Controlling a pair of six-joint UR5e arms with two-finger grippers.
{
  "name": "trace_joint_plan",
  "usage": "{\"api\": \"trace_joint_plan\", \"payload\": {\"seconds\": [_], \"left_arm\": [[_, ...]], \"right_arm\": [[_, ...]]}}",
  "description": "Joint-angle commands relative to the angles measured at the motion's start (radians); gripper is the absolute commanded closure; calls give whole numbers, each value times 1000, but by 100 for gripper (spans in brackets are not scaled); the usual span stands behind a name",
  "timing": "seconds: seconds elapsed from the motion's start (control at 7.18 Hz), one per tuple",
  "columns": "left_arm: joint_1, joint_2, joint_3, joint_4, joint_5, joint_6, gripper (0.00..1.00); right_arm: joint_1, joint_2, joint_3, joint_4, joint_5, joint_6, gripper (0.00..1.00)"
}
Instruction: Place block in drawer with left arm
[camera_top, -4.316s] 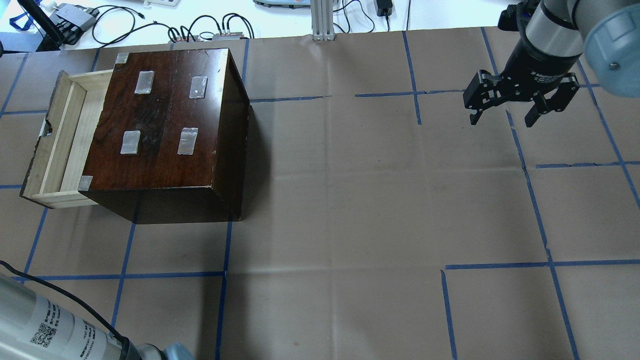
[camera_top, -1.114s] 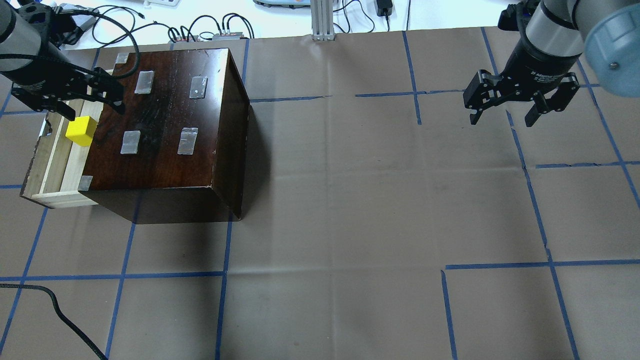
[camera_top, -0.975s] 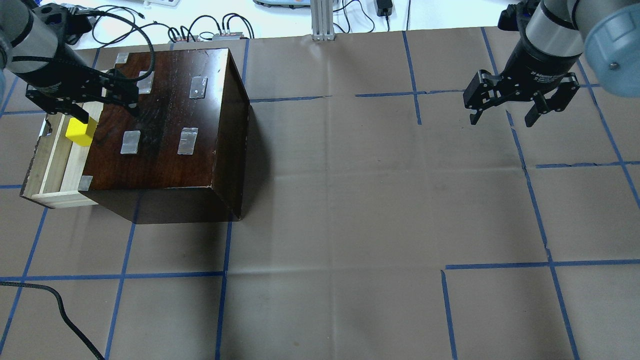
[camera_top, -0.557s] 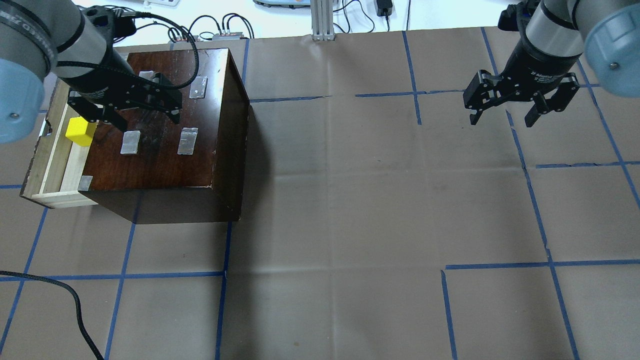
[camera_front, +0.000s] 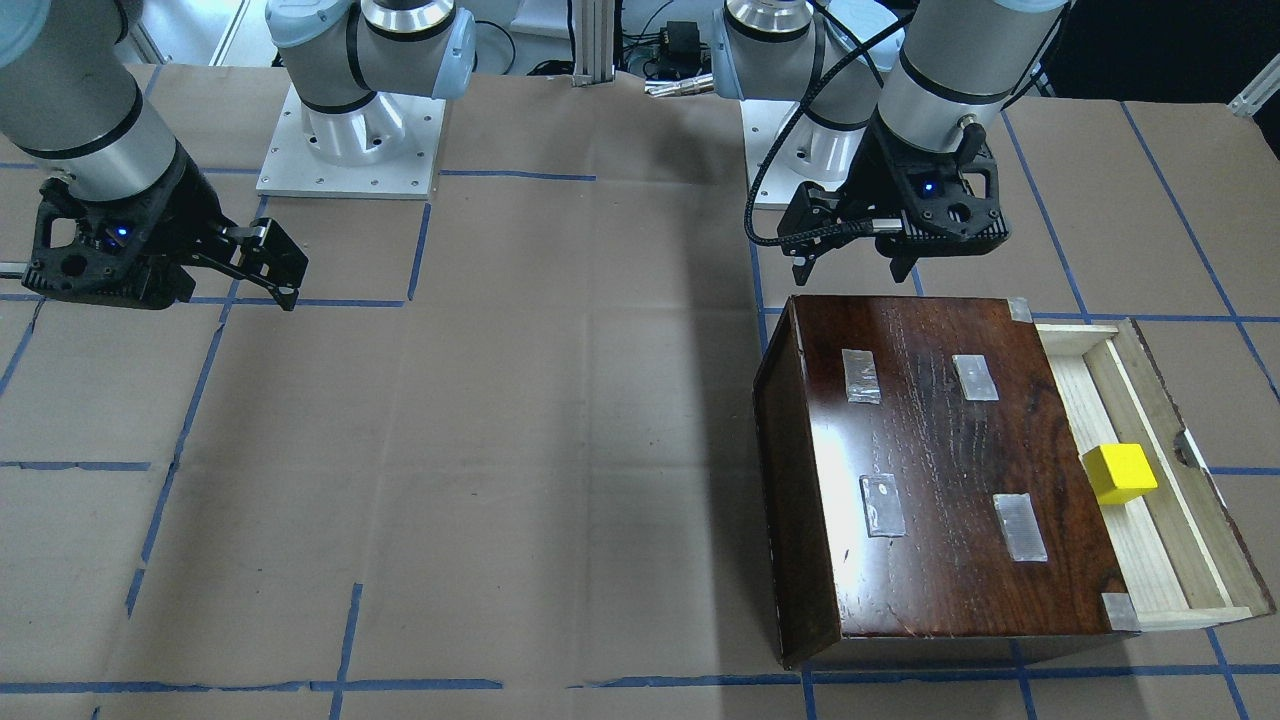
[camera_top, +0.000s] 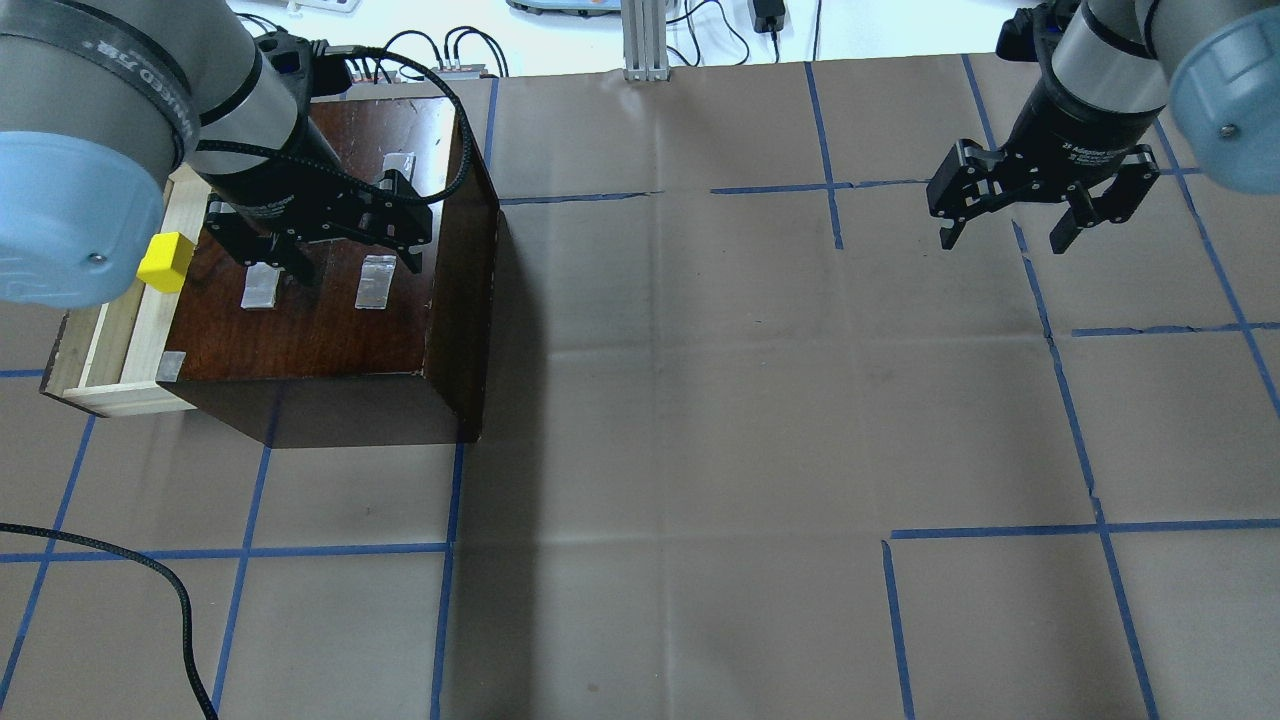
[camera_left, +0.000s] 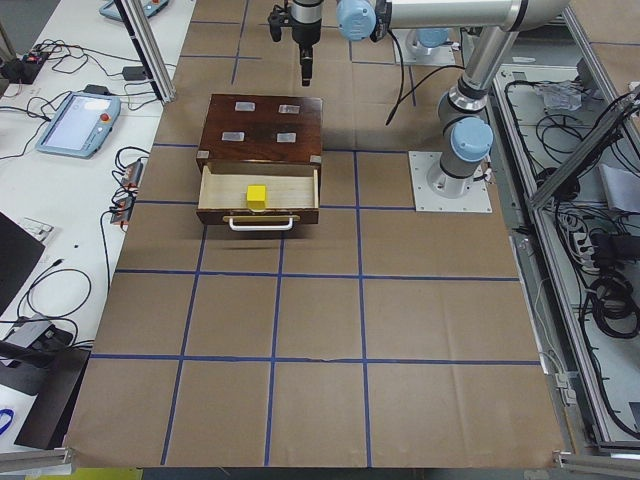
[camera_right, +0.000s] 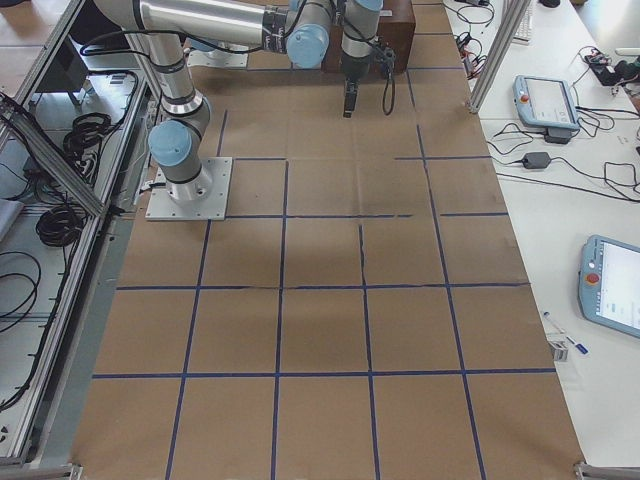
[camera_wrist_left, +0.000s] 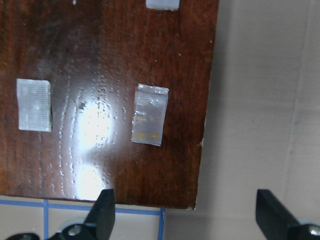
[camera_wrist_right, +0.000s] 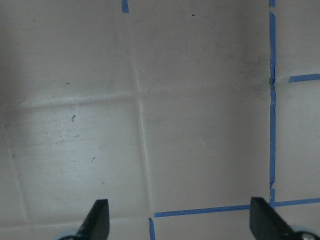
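the left hand (camera_top: 358, 272) is hovering spread wide and holding nothing, above the lid of the glossy dark-brown box (camera_front: 930, 470).

in the overhead view the block (camera_top: 165, 262) is lying at about 9 o'clock from that hand, near it but clear of it. it is sitting inside the pulled-out drawer (camera_front: 1150, 570), close to the box's edge and roughly midway along the tray. the drawer's long axis is running from 12 to 6 o'clock there, across the line from hand to block.

the right hand (camera_top: 1003, 243) is hanging far off at 3 o'clock, also spread and empty, so the left one is much the nearer.

the block is showing as a small bright yellow cube with plain flat faces. the drawer is showing pale, unfinished wood, shallow, with a dark front. the box lid is throwing back glare and carrying four grey tape patches (camera_front: 883, 505). brown paper with blue tape lines is covering the desk (camera_top: 700, 400).

the placing is looking done. what is remaining is probably drawing the left hand away, and that would be safest going anywhere but toward 9 o'clock.
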Motion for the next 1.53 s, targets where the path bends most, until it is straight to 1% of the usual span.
{"api": "trace_joint_plan", "payload": {"seconds": [0.0, 0.56, 0.7, 1.39], "left_arm": [[-3, 0, 0, -8, 1, 1, 2], [-3, -2, 0, -9, 1, 11, 2], [-3, -6, 7, -40, 1, 12, 2], [-3, -8, 11, -42, 1, 20, 2]], "right_arm": [[0, 0, 1, 1, 0, 0, 0], [0, 0, 1, -1, 0, 0, 0], [0, 0, 0, 1, 0, 0, 0], [0, 0, 1, -1, 0, 0, 0]]}}
